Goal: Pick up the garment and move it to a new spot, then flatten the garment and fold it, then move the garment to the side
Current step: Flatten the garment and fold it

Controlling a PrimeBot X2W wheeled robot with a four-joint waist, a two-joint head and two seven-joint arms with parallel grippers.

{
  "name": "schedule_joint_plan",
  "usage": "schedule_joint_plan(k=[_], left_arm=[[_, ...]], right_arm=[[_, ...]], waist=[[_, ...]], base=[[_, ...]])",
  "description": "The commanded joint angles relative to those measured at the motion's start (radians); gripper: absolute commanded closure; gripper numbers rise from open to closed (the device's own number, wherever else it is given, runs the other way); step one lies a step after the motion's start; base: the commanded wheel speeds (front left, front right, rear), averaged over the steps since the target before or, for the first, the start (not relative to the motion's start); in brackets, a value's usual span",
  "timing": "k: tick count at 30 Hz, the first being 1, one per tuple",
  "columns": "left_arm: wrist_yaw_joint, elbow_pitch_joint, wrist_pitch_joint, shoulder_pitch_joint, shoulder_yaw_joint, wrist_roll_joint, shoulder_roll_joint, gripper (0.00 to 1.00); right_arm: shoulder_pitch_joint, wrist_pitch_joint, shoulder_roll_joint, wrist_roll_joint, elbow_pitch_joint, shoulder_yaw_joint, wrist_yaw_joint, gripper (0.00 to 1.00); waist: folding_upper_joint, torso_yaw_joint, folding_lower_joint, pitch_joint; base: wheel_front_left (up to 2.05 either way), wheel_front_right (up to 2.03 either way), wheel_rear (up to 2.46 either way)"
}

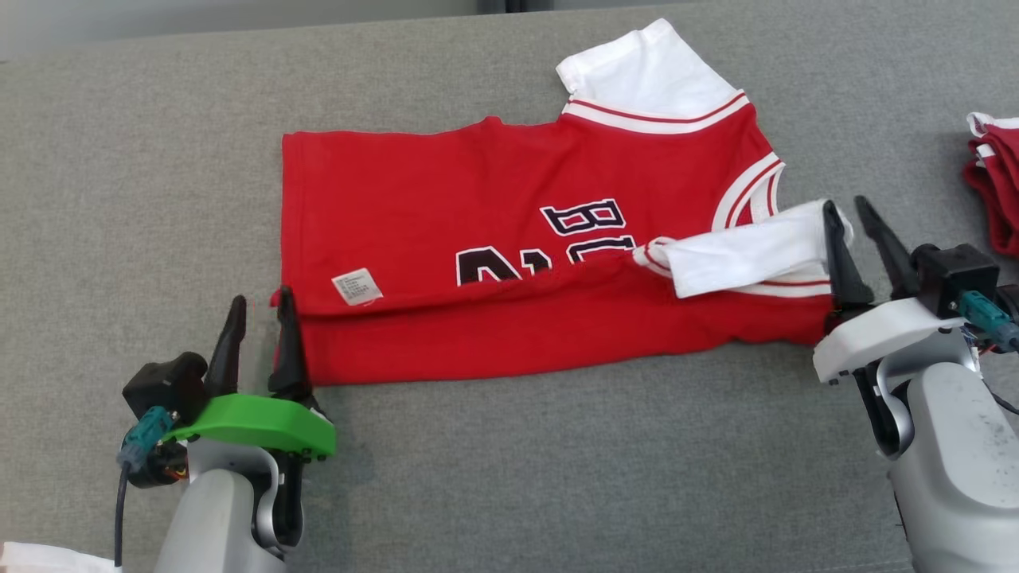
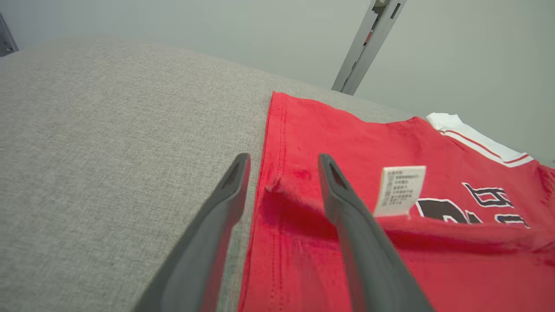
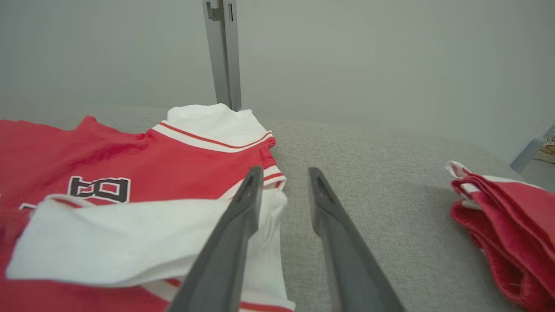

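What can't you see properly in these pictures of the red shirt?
- Head view: black letters on the shirt are partly covered by its fold and white sleeve.
- Left wrist view: the label has print too small to read.
- Head view: the red pile is cut off by the right edge.

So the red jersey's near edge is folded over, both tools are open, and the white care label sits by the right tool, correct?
No. The care label on the jersey sits by the left tool, not the right tool; the head view shows it. The rest holds.
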State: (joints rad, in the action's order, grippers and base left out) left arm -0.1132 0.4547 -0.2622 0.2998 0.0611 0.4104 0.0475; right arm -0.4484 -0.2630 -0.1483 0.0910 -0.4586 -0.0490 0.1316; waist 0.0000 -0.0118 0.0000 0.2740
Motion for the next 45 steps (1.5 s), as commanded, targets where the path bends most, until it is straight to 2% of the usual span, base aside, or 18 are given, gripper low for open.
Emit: schedule_joint_plan(k=[1, 7, 13, 25, 32, 45], left_arm=[[0.011, -0.013, -0.003, 0.002, -0.006, -0.022, 0.007, 0.00], [0.038, -0.060, -0.003, -0.088, -0.009, -0.083, 0.007, 0.00], [0.057, -0.076, -0.003, -0.203, 0.007, -0.118, 0.007, 0.00], [0.082, -0.105, -0.003, -0.346, 0.006, -0.102, 0.007, 0.00], [0.078, -0.103, -0.003, -0.331, 0.014, -0.094, 0.007, 0.00], [0.033, 0.009, -0.002, -0.110, 0.010, -0.126, 0.007, 0.00]], right_arm=[[0.006, -0.002, 0.000, -0.007, 0.016, -0.010, -0.002, 0.00], [0.094, -0.002, 0.025, -0.014, 0.074, -0.036, -0.002, 0.00], [0.213, -0.002, 0.047, -0.006, 0.073, -0.020, -0.002, 0.00], [0.367, -0.002, 0.063, 0.005, 0.054, -0.013, -0.002, 0.00], [0.346, -0.002, 0.060, 0.001, 0.051, -0.013, -0.002, 0.00], [0.171, -0.002, 0.069, -0.034, 0.018, -0.035, -0.002, 0.00]], waist=[[0.0000, 0.002, 0.0000, -0.011], [0.0000, -0.001, 0.0000, -0.080], [0.0000, -0.010, 0.0000, -0.168], [0.0000, -0.018, 0.0000, -0.252], [0.0000, -0.017, 0.0000, -0.232], [0.0000, -0.016, 0.0000, -0.054]], base=[[0.00, 0.00, 0.00], [0.00, 0.00, 0.00], [0.00, 0.00, 0.00], [0.00, 0.00, 0.00], [0.00, 0.00, 0.00], [0.00, 0.00, 0.00]])
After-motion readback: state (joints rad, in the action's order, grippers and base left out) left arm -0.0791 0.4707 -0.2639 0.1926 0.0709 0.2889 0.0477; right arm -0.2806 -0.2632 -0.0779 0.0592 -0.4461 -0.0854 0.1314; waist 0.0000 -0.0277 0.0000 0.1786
